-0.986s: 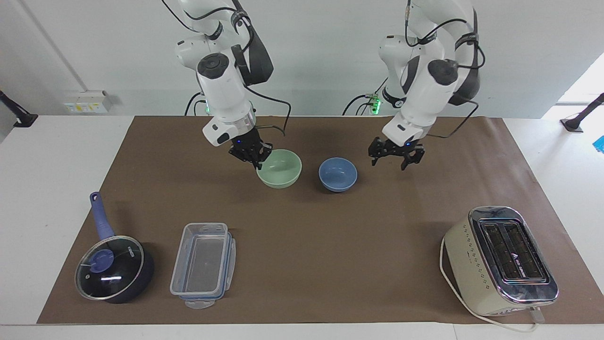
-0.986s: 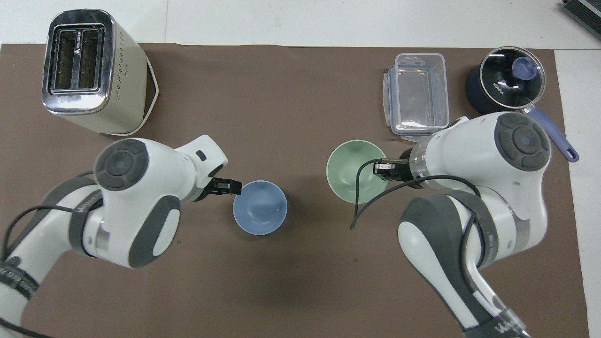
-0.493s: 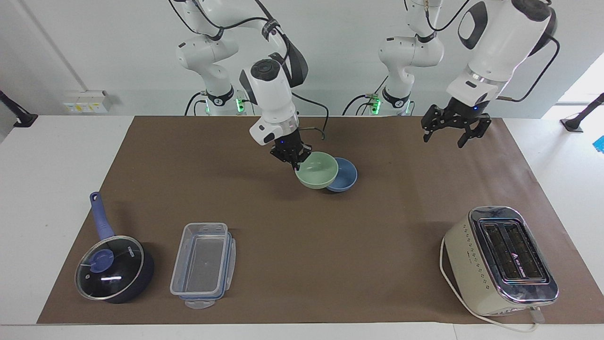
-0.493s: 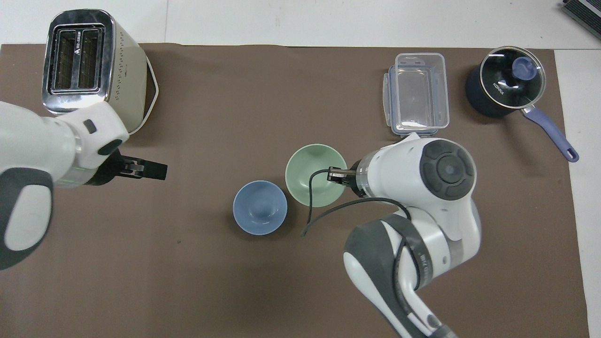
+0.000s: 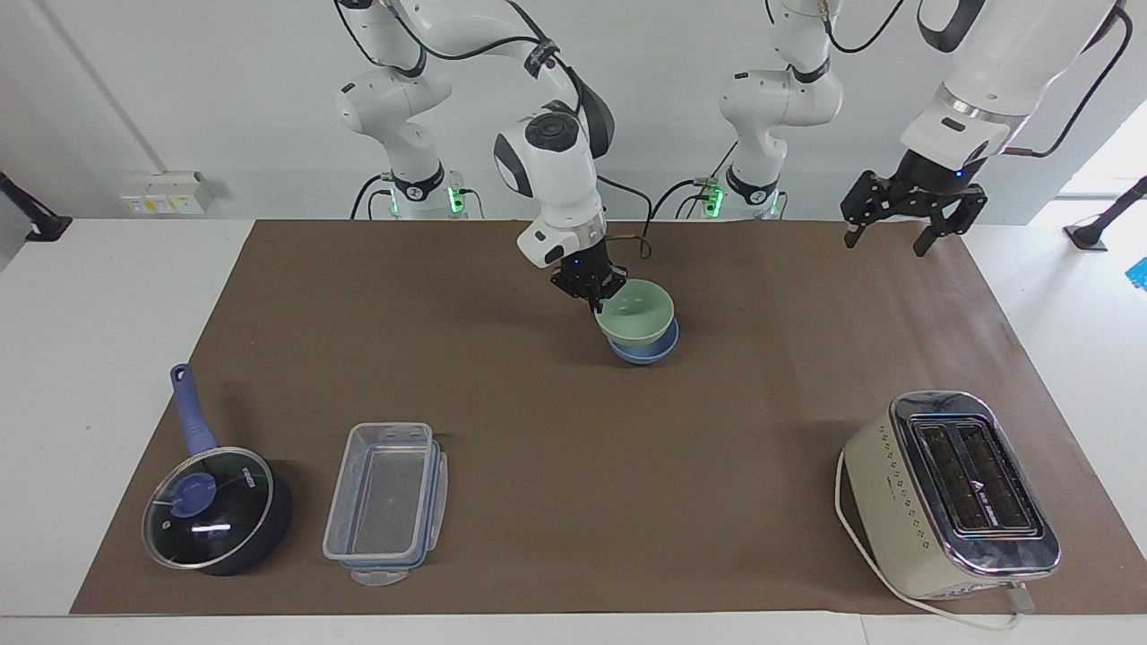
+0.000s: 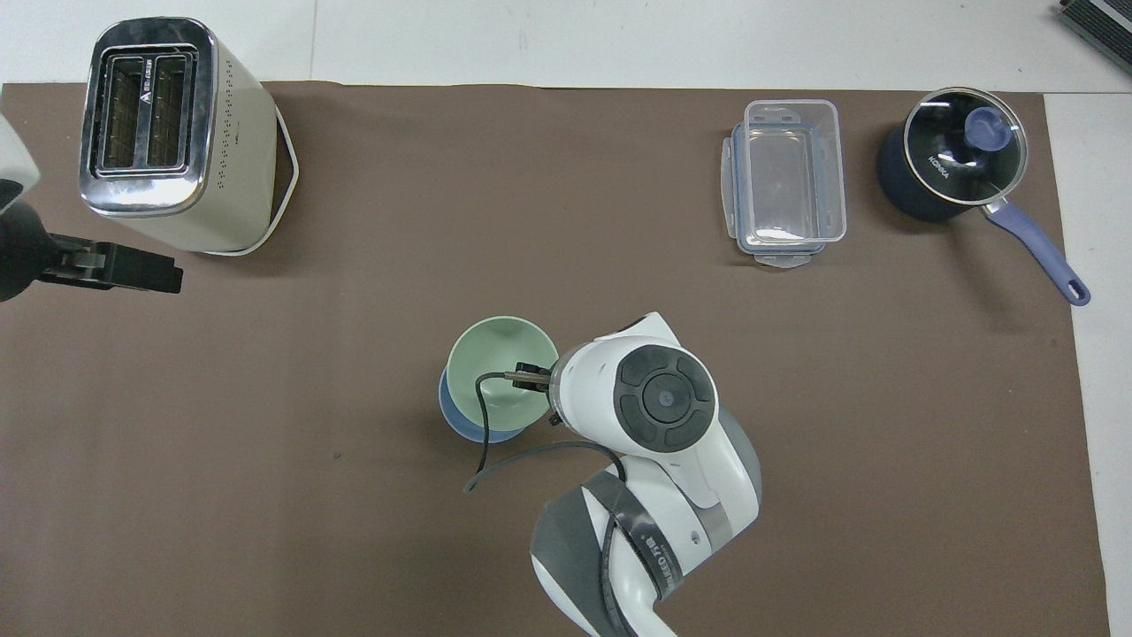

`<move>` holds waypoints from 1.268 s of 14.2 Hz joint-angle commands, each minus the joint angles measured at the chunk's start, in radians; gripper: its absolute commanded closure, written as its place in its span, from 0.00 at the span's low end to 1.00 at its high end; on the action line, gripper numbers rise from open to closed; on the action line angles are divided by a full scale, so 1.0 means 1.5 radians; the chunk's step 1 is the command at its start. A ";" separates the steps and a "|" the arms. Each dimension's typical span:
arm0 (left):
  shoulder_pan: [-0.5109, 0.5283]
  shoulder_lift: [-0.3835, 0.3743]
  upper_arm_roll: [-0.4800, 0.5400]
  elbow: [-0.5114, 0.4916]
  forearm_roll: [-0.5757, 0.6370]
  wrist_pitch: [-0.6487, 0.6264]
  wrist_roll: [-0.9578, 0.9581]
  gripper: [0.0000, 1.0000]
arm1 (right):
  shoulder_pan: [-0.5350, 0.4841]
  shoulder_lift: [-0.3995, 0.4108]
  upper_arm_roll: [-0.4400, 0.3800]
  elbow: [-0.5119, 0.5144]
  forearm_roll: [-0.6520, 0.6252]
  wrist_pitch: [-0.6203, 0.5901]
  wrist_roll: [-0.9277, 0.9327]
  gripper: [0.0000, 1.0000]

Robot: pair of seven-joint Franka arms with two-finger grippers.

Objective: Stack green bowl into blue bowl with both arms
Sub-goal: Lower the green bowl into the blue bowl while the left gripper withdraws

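The right gripper (image 5: pixel 593 296) pinched the rim of the pale mint-green round bowl (image 5: pixel 638 318) over the periwinkle-blue round bowl (image 5: pixel 647 351); the left gripper (image 5: pixel 901 226) hung spread wide, holding nothing.

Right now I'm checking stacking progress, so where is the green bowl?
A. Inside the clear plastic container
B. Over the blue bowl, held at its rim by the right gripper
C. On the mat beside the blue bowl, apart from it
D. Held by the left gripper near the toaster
B: the green bowl sits over the blue bowl, its rim pinched by the right gripper.
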 commanded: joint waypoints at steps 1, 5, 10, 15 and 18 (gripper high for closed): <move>0.010 0.000 -0.010 0.011 0.014 -0.036 0.005 0.00 | 0.000 0.004 -0.003 -0.001 -0.008 0.009 0.012 1.00; 0.010 -0.015 -0.009 -0.011 0.014 -0.048 0.007 0.00 | 0.001 0.019 -0.003 -0.002 -0.008 0.014 0.013 1.00; 0.011 -0.021 -0.009 -0.018 0.012 -0.053 0.003 0.00 | 0.001 0.023 -0.003 0.005 -0.008 0.013 0.013 0.84; 0.011 -0.021 -0.009 -0.018 0.012 -0.053 0.002 0.00 | -0.017 0.003 -0.010 0.026 -0.032 -0.001 0.006 0.00; 0.011 -0.021 -0.009 -0.018 0.012 -0.053 0.002 0.00 | -0.075 -0.052 -0.010 0.042 -0.071 -0.046 -0.026 0.00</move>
